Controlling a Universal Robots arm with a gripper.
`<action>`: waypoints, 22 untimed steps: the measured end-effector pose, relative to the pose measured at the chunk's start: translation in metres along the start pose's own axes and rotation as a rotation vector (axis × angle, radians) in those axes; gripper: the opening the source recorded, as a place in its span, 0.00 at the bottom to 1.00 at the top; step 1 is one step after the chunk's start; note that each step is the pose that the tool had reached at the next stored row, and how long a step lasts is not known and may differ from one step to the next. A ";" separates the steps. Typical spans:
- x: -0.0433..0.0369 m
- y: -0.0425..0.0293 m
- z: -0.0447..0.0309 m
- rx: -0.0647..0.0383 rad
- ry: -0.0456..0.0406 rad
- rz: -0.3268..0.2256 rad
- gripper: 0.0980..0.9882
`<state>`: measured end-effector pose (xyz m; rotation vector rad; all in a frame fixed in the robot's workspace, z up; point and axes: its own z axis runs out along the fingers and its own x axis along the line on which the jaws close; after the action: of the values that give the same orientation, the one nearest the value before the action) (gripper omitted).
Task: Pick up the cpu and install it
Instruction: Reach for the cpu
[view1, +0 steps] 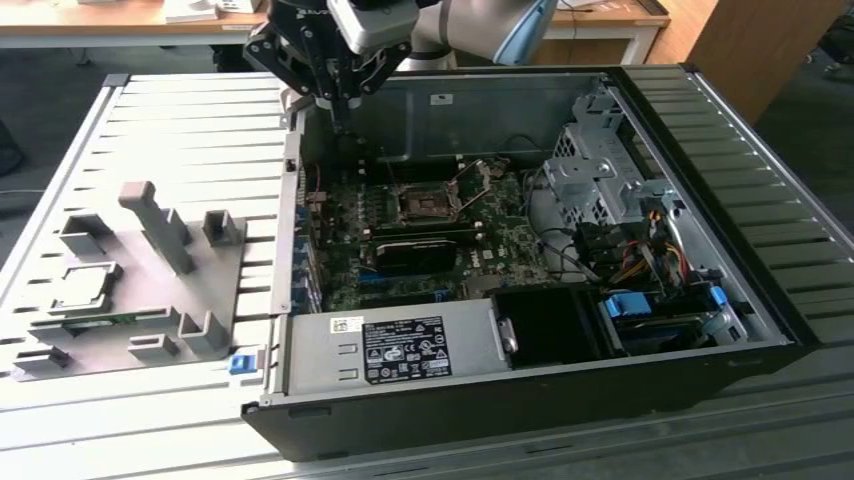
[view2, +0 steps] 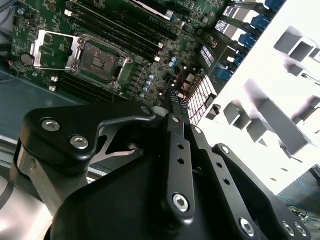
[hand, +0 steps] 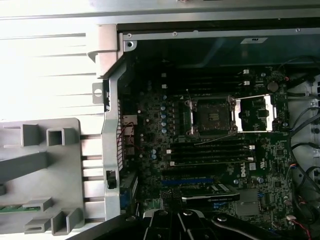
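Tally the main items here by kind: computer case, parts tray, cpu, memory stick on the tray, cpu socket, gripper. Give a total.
Open computer case: 1
Grey parts tray: 1
cpu, lying on the tray: 1
Green memory stick, on the tray: 1
cpu socket, on the motherboard: 1
Gripper: 1
Total: 6

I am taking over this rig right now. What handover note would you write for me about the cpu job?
The gripper is shut, holds nothing, and hangs above the far corner of the computer case, on the exterior view's left.
The cpu lies in the grey fixture tray beside the case, untouched.
The socket is empty, its frame open.
Done: nothing yet.
Left: picking up the cpu and installing it.
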<state>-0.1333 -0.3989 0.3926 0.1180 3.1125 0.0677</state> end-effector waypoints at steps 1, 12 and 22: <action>0.0002 0.0000 0.0000 0.000 0.0000 0.000 0.01; 0.0027 -0.0002 0.0003 0.000 0.0000 0.000 0.01; 0.0047 -0.0004 0.0006 0.000 0.0001 0.000 0.01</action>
<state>-0.1379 -0.3989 0.3918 0.1180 3.1125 0.0676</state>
